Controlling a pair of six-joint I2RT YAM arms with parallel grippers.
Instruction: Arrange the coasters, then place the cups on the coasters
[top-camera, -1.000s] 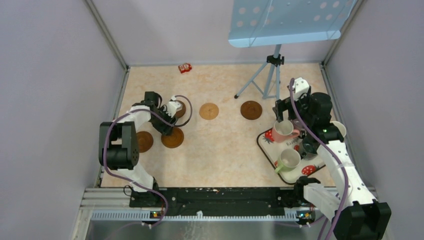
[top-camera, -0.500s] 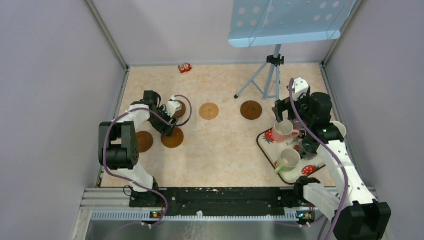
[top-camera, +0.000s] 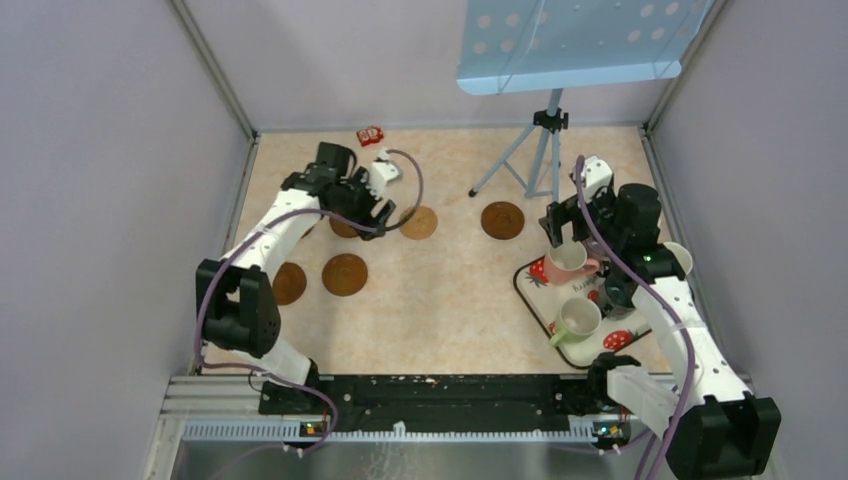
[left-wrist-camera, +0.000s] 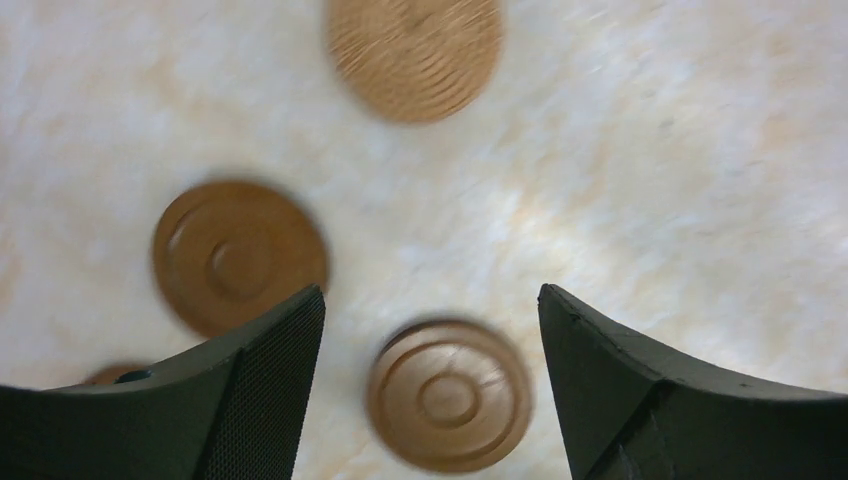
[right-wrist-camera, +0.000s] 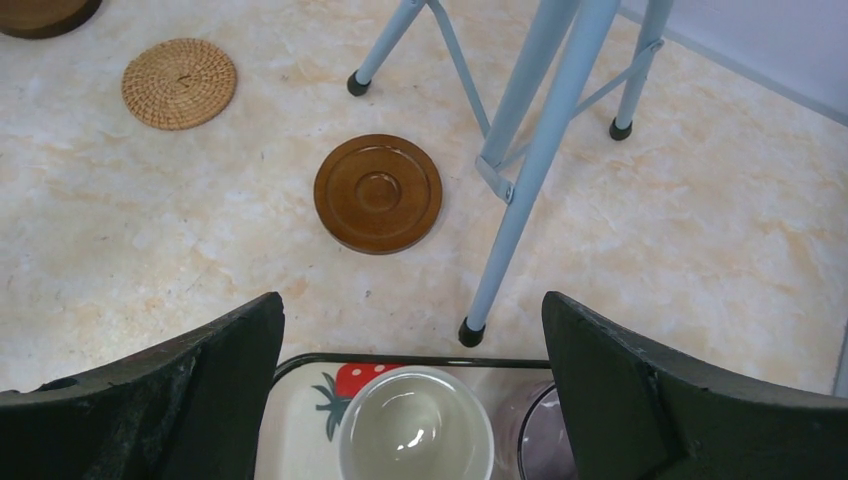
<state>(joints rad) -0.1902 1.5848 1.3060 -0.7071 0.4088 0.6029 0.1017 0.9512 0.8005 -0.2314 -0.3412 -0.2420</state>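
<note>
A: What is the left pincer (left-wrist-camera: 432, 292) doing?
B: Its fingers are spread wide, with nothing pinched. Through the gap, below the tips, a ringed coaster (left-wrist-camera: 450, 395) lies flat on the table (left-wrist-camera: 650, 180).
A: Right underneath it?
B: Hard to say. That wrist view is blurred, so the coaster may sit under the pincer or slightly short of it. A second wooden coaster (left-wrist-camera: 240, 255) lies just outside one finger, apart from the first. A woven coaster (left-wrist-camera: 415, 50) lies well beyond the tips.
A: And the right pincer (right-wrist-camera: 412, 297)?
B: Also spread wide, pinching nothing. It hangs over the tray (right-wrist-camera: 300, 440), and the pink cup (top-camera: 567, 260) stands upright directly below the gap, mouth up.
A: Any other cups?
B: A green cup (top-camera: 578, 320) stands on the same tray, behind the pincer toward the arm's base.
A: What lies ahead of that pincer?
B: A brown coaster (right-wrist-camera: 378, 193), flat on the table beyond the tips. It is near a leg of the pale blue stand (right-wrist-camera: 530, 130) but not touching it. Both cups are well apart from every coaster.
</note>
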